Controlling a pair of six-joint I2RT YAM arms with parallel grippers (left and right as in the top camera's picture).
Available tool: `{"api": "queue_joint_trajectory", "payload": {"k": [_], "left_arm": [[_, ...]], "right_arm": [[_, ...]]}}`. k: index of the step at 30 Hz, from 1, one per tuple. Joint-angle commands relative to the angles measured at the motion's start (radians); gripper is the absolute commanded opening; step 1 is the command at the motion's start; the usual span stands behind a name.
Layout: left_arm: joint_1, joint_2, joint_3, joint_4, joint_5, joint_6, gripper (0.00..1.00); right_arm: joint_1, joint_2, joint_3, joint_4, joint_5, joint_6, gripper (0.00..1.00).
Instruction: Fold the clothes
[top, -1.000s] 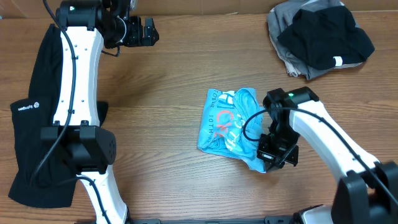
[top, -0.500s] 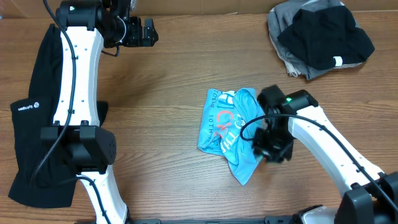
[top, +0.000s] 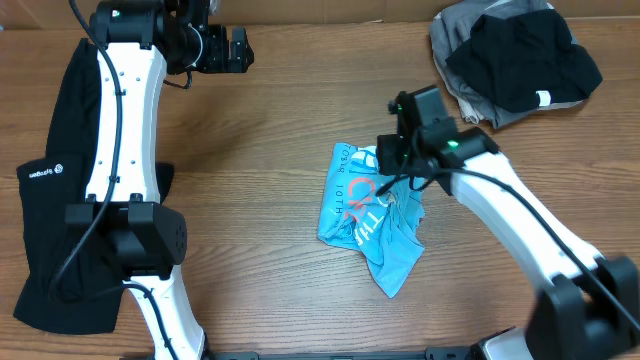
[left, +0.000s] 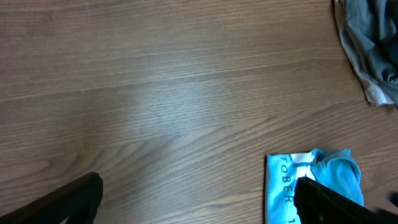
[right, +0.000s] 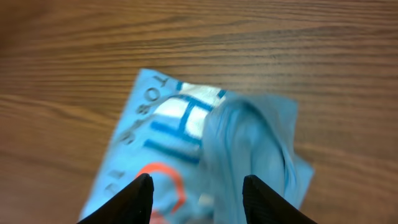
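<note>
Your right gripper (right: 198, 194) hangs over the far end of the light blue T-shirt (top: 368, 215), its jaws partly apart. In the wrist view the two fingertips straddle a raised fold of the cloth, and nothing looks pinched between them. That view is blurred, so contact with the fabric is hard to judge.

The T-shirt lies crumpled near the middle of the table (top: 270, 200). Its left edge runs straight, with dark lettering along it. The right side is bunched, and a loose tail tapers toward the near edge of the table.

Your left gripper (top: 243, 50) sits at the far left with its jaws spread wide and nothing in them, well apart from the T-shirt.

You have bare wood all along the T-shirt's left side, out to the left arm. A narrower strip of wood separates the T-shirt from the pile of black and grey garments (top: 515, 60) in the far right corner. The long black garment (top: 40, 200) with a small white logo lies at the table's left edge, partly under the left arm.
</note>
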Motion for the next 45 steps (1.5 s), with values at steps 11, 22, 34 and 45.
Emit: {"api": "queue_joint_trajectory", "payload": {"k": [11, 22, 34, 45], "left_arm": [[0.0, -0.019, 0.015, 0.02, -0.006, 0.011, 1.0], [-0.001, -0.019, 0.015, 0.015, -0.006, 0.011, 1.0], [0.0, -0.019, 0.015, 0.013, -0.006, 0.012, 1.0], [0.0, -0.019, 0.015, 0.008, -0.006, 0.013, 1.0]], "right_arm": [[-0.009, 0.266, 0.013, 0.195, 0.168, -0.115, 0.5], [-0.02, 0.301, 0.013, 0.195, 0.185, -0.092, 0.36], [-0.171, 0.208, 0.087, 0.058, 0.062, -0.077, 0.19], [-0.368, 0.207, 0.118, -0.055, -0.351, -0.051, 0.24]]}}
